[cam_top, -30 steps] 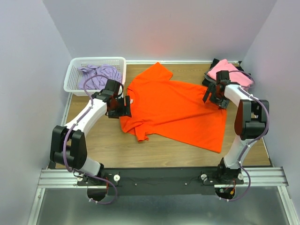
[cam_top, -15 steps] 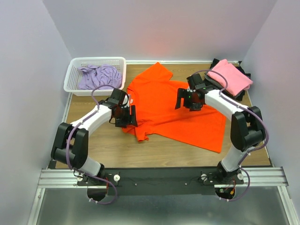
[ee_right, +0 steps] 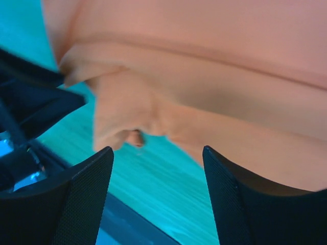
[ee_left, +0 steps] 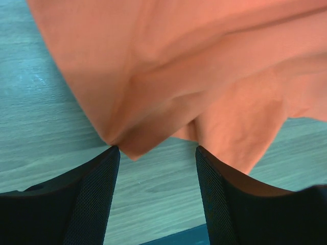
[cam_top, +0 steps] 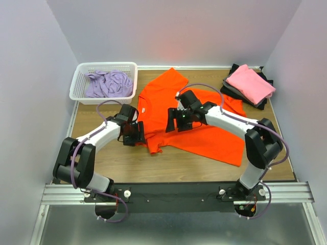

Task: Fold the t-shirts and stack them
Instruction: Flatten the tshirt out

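A bright orange t-shirt (cam_top: 207, 140) lies spread flat on the wooden table. My left gripper (cam_top: 140, 133) is low at the shirt's left sleeve. In the left wrist view it (ee_left: 156, 150) is open, and a corner of orange cloth (ee_left: 134, 151) just reaches the gap at the fingertips. My right gripper (cam_top: 172, 121) hovers over the shirt's left-middle. It (ee_right: 156, 150) is open too, with rumpled sleeve cloth (ee_right: 120, 109) just beyond its tips. A folded pink t-shirt (cam_top: 250, 84) tops a dark stack at the back right. A lavender t-shirt (cam_top: 108, 84) lies crumpled in the basket.
The white lattice basket (cam_top: 104, 65) stands at the back left corner. The dark folded pile (cam_top: 261, 103) under the pink shirt sits against the right wall. In the right wrist view the left arm's gripper (ee_right: 30, 102) shows close by at the left.
My right arm has swung left, from beside the pink stack across the orange shirt to its left-middle. My left gripper has slid down along the sleeve toward the near side.
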